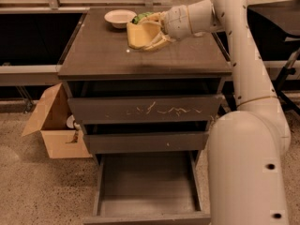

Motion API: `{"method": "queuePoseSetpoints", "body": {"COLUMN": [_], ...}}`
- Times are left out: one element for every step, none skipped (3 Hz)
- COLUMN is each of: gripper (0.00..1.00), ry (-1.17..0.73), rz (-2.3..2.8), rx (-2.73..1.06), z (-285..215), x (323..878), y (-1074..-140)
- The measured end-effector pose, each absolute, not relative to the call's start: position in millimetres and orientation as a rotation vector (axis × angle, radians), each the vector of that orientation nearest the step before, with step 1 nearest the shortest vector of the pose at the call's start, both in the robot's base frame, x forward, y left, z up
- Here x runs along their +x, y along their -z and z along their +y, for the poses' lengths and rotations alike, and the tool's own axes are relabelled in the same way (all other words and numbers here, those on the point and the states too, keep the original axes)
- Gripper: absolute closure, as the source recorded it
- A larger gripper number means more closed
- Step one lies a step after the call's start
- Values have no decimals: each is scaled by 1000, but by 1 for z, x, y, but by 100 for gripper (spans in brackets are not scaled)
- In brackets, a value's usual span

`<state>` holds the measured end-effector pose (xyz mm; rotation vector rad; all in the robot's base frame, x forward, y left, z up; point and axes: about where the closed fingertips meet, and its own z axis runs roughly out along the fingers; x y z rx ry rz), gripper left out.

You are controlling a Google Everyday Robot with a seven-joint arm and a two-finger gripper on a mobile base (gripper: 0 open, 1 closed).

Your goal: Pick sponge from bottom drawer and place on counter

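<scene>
The pale yellow sponge is held in my gripper over the back middle of the counter, low above its surface. The gripper reaches in from the right and is shut on the sponge. The bottom drawer stands pulled open at the foot of the cabinet, and its inside shows nothing in it. My white arm runs down the right side of the view and hides only a little of the cabinet's right edge.
A white bowl and a green snack bag sit at the back of the counter, just behind the sponge. An open cardboard box stands on the floor left of the cabinet. The scratched top drawer and the middle drawer are slightly ajar.
</scene>
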<state>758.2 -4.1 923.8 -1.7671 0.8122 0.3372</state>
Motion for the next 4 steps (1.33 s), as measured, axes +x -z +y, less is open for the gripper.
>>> {"method": "queuePoseSetpoints", "body": {"gripper": [83,52,28,4], "ry": [-379,-415,-431,-433], "rz": [820,844,857,867], "rx": [-1802,-1832,-1831,-1818], "z": [21,42,49,50], "x": [765,772,775,779], "y": [-916,-903,-897,-898]}}
